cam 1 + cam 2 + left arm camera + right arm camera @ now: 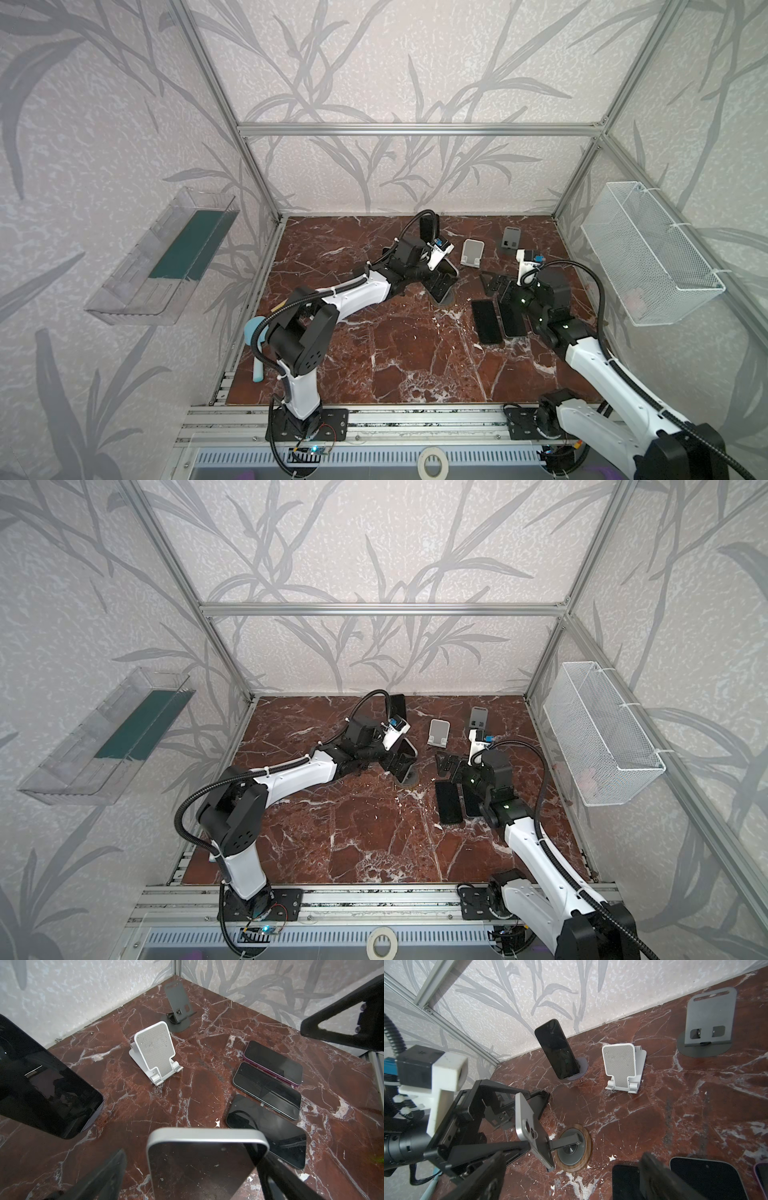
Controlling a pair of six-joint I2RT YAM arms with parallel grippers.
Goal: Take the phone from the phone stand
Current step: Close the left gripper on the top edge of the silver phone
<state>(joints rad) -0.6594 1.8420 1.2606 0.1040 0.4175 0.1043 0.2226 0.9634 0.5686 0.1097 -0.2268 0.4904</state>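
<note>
Just right of the phone stand (572, 1148), the right gripper (448, 766) hovers spread and empty. The left gripper (537, 1119), arm stretched low, straddles the silver phone (526, 1124) propped on the wood-rimmed stand, jaws apart. Beyond the stand, the red marble tabletop (395, 353) meets a leaf-patterned wall (395, 174).

I count five phones: silver phone (527, 1126), black phone (556, 1053), purple-edged phone (274, 1064), grey-edged phone (268, 1091), glossy black phone (268, 1132). Four phone stands: white stand (155, 1051), dark grey stand (178, 1005), wood-rimmed stand (572, 1153), round-based stand (582, 1066). One wire basket (648, 249); one clear plastic bin (158, 257).
</note>
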